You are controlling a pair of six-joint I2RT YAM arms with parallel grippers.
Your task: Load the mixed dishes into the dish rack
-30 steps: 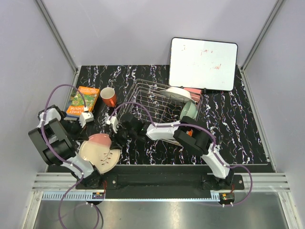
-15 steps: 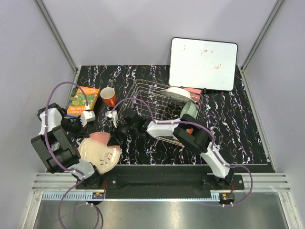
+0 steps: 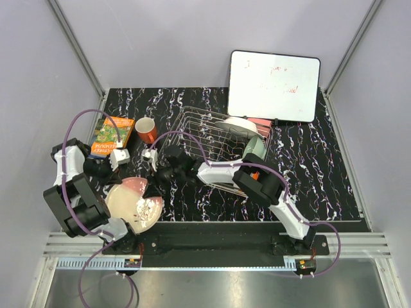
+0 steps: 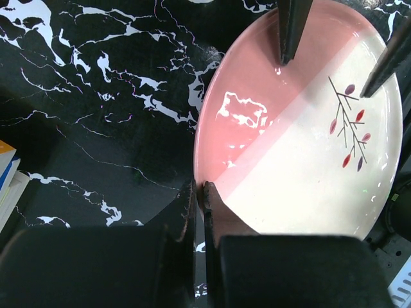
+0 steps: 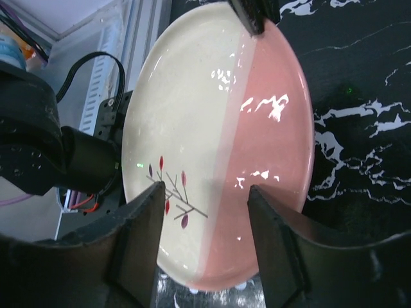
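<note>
left elbow [image 3: 70, 206] nearer now, left tool [image 4: 200, 192] tight on plate [image 4: 302, 167], right tool [image 5: 205, 192] wide, marbled tabletop [image 4: 96, 109]

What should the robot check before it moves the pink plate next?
1. Left gripper shut on the plate rim: ok.
2. Right gripper open: ok.
3. Right gripper's jaws around the rim: not ok, they hover over the plate's face.
4. Plate lifted off the table: cannot tell.
5. Free space at the rack's left side: ok.
</note>
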